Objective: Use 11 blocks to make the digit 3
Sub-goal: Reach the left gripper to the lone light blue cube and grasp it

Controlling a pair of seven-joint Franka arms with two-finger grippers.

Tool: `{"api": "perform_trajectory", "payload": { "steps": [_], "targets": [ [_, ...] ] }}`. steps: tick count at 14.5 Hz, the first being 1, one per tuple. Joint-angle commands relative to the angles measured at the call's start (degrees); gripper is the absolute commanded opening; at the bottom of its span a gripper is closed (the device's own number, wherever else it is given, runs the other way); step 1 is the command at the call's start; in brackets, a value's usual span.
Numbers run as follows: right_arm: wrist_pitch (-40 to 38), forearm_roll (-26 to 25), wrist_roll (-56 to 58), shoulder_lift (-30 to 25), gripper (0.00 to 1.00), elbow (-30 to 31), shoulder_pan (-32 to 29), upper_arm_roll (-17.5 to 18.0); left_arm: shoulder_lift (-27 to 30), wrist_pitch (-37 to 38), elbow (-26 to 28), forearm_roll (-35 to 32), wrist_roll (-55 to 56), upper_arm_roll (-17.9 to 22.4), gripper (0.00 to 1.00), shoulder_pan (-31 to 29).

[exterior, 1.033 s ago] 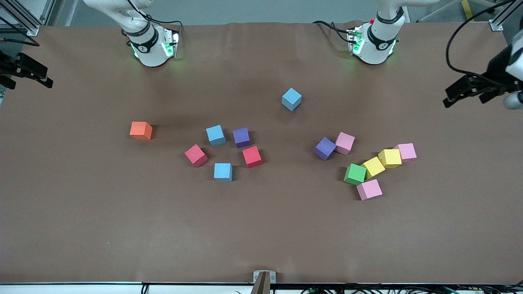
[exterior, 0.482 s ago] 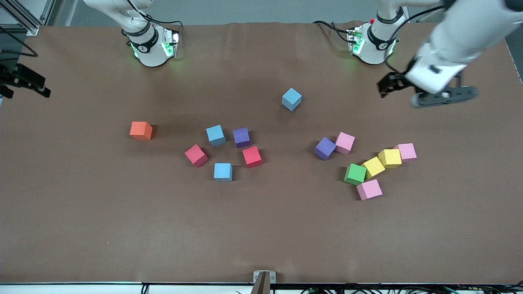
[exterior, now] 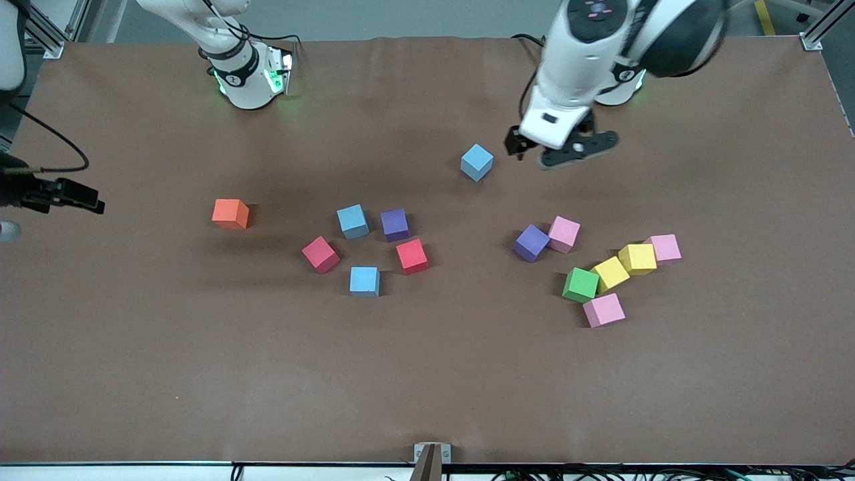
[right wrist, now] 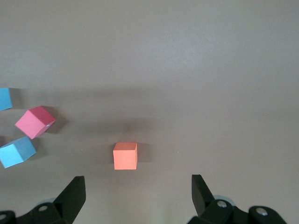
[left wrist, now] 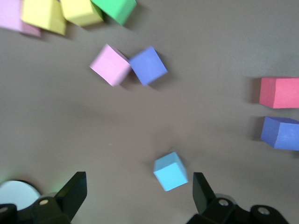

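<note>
The brown bench (exterior: 427, 374) has many small cubes on it, all loose, with no digit shape built.

Nearest the front camera is a pink cube (exterior: 604, 310), toward the left arm's end. It touches a green cube (exterior: 580, 284). The green cube starts a touching row with a yellow cube (exterior: 610, 273), a second yellow cube (exterior: 637, 258) and a second pink cube (exterior: 664, 248).

A bit farther, a purple cube (exterior: 532, 242) touches a third pink cube (exterior: 564, 234).

Near the middle of the bench is a loose group, none touching. A light blue cube (exterior: 365, 280) is nearest. Then come a red cube (exterior: 320, 254) and a second red cube (exterior: 411, 256). Farther are a second light blue cube (exterior: 353, 221) and a second purple cube (exterior: 395, 224).

An orange cube (exterior: 230, 214) sits alone toward the right arm's end.

Farthest is a third light blue cube (exterior: 477, 162), alone.

The left hand (exterior: 560, 148) is up in the air, just beside that far blue cube. Its fingers are wide apart and hold nothing.

The right hand (exterior: 63, 195) hangs over the bench edge at the right arm's end. It is wide too, and empty.
</note>
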State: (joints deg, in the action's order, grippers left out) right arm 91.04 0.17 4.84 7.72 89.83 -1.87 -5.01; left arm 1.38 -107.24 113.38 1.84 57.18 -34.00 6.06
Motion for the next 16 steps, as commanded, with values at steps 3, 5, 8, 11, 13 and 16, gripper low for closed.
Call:
{"api": "perform_trajectory", "payload": {
  "steps": [3,5,8,11,13,16],
  "targets": [
    [-0.8,0.6,-1.1,-0.9,1.00,-1.1,-0.6,0.9,0.0,-15.2,11.8,0.4,11.4,-6.9,1.00,-0.7],
    [-1.1,1.0,-2.7,-1.8,1.00,-1.3,-0.8,0.8,-1.7,-20.3,14.5,0.4,16.8,-8.8,1.00,-0.6],
    [-1.3,7.4,-10.7,-3.9,1.00,-1.8,-1.4,0.5,-6.5,-25.3,16.8,-0.8,23.9,-9.5,1.00,0.3],
    [-1.0,7.4,-19.9,-3.8,1.00,-3.3,-0.2,1.0,-8.0,-33.2,21.9,-1.4,28.9,-9.5,1.00,2.0],
    [-1.4,3.9,-20.2,-3.4,1.00,-2.7,1.3,1.0,-8.6,-35.0,24.2,-1.8,29.4,-9.5,1.00,3.2],
    [-1.7,0.9,-20.2,-2.4,1.00,-2.0,2.0,1.1,-9.0,-39.1,27.2,-1.9,31.8,-9.5,1.00,4.7]
  ]
}}
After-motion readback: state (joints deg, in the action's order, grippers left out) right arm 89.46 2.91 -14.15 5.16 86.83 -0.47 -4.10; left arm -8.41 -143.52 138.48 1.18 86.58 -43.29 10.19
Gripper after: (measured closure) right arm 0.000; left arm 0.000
